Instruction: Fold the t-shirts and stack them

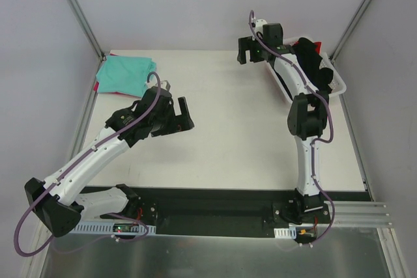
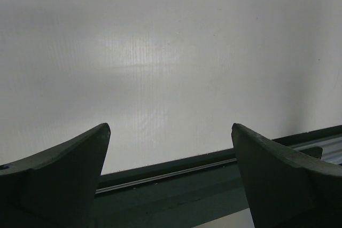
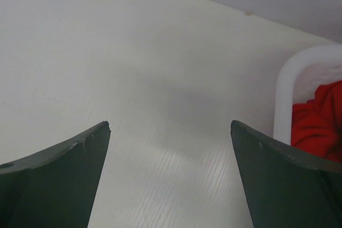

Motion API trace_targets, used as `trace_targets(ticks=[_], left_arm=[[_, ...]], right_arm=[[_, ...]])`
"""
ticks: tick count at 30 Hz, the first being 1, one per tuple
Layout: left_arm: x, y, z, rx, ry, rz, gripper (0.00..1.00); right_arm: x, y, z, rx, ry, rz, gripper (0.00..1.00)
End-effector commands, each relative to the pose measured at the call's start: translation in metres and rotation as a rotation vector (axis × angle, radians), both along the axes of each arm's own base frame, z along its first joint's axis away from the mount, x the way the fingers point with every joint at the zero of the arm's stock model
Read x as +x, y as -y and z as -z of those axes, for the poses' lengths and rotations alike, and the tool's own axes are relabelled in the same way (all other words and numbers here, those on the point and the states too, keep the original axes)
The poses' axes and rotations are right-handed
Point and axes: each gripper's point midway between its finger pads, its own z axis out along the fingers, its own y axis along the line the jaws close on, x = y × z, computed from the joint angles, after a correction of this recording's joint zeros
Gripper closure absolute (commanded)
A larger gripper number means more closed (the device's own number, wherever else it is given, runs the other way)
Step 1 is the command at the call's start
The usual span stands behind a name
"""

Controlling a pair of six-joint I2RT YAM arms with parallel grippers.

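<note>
Left pincer mid-frame over bare desk, right pincer upper right by basket; both wide open, empty. Teal shirt folded upper left; black shirt & red shirt in basket. Next, prob.: pinch one shirt only. Desk white, smooth; grey walls.

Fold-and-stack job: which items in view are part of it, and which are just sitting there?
Job:
- teal shirt, folded, far left corner
- pink shirt, only an edge showing under the teal
- black shirt, in the basket
- red shirt, in the basket

Not the job:
- basket, only holds the shirts
- table
</note>
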Motion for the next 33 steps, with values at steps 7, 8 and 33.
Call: trace_targets(ticks=[7,8,33], left_arm=[[0.008,0.014,-0.001,-0.022,-0.010,0.005,0.03],[0.008,0.017,-0.003,-0.028,-0.005,0.009,0.03],[0.005,0.024,-0.016,-0.052,0.016,0.037,0.03]], right_arm=[[0.048,-0.009,-0.014,-0.010,0.202,-0.032,0.03],[0.048,-0.007,-0.011,-0.015,0.202,-0.029,0.03],[0.073,0.085,0.036,-0.209,0.179,0.213,0.04]])
